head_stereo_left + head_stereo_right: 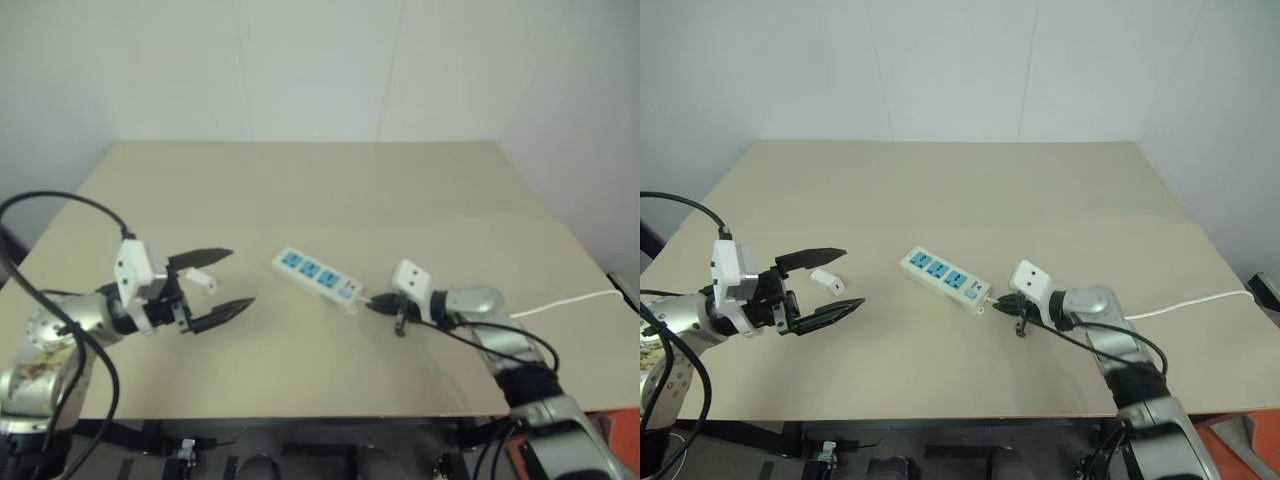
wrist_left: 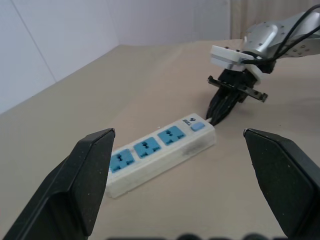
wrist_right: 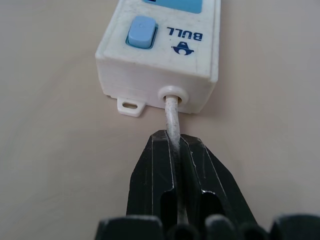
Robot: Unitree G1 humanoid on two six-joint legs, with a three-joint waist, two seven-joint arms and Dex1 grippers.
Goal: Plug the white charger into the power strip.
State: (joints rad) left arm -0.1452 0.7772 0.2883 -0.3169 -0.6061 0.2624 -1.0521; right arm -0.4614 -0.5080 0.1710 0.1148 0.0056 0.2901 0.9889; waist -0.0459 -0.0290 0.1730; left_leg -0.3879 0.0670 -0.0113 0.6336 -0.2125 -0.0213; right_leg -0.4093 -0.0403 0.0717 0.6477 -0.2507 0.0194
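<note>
The power strip (image 1: 317,277), a long white bar with three blue socket faces, lies at an angle in the middle of the table. My right gripper (image 3: 172,137) is shut on the strip's thin white cord (image 3: 171,112) just behind the switch end (image 3: 140,32). The white charger (image 1: 200,279) is a small white block to the left of the strip. In the head views it shows between the spread black fingers of my left gripper (image 1: 241,276). That gripper is open, holds nothing, and points toward the strip (image 2: 160,155).
The beige table (image 1: 320,190) reaches back to a white wall. The cord (image 1: 565,302) trails off past the table's right edge. A black cable (image 1: 70,200) loops over my left arm near the table's left edge.
</note>
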